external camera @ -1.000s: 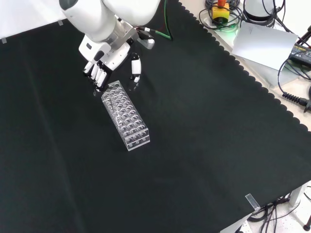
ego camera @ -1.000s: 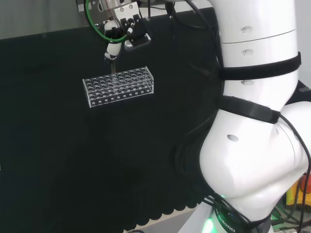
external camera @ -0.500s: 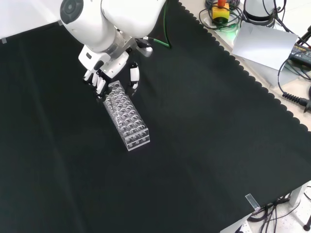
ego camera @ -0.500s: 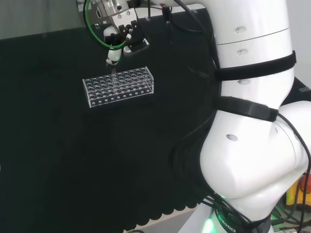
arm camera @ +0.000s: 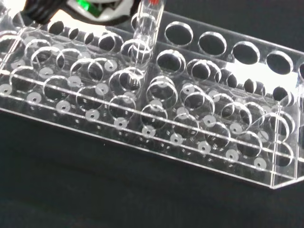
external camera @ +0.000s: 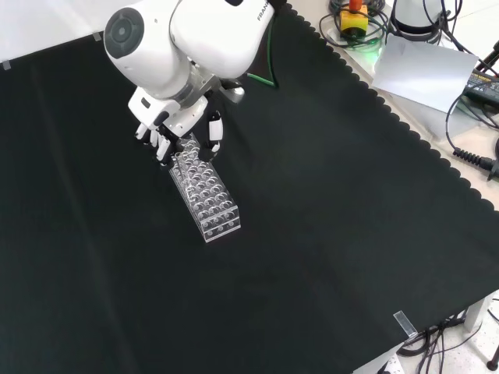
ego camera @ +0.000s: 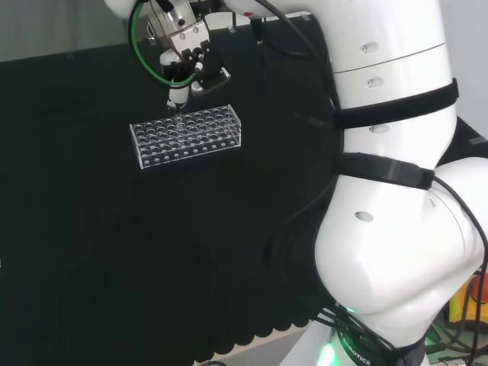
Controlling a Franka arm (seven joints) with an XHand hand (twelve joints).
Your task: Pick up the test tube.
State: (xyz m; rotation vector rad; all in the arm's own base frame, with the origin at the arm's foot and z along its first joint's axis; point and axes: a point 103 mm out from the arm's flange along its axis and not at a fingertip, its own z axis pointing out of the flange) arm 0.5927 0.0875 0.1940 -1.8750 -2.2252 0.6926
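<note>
A black cloth (external camera: 327, 234) covers the bench, its scalloped edge running along the right side of the front view. Beyond that edge, in the front view, lie a sheet of grey paper (external camera: 425, 68), coiled black cables (external camera: 468, 160) and a yellow box with a red button (external camera: 353, 17). In the head view a pale wall stands behind the far edge of the cloth, and the arm's white links (ego camera: 396, 191) rise at the right.

A clear plastic rack (external camera: 204, 189) with rows of round holes lies on the cloth toward the upper left of the front view, its long side slanting from upper left to lower right. In the head view the rack (ego camera: 187, 135) sits left of the arm's links.

The hand (external camera: 173, 125) hovers over the rack's upper end in the front view, fingers (external camera: 160, 140) pointing down on one side of that end and the thumb (external camera: 214, 131) on the other. In the head view a fingertip (ego camera: 178, 93) hangs just above the rack's far row. Whether the fingers pinch anything I cannot tell.

In the wrist view a clear test tube (arm camera: 144, 35) stands upright in a hole of the rack (arm camera: 156, 114), in a far row, its upper part rising above the top plate
</note>
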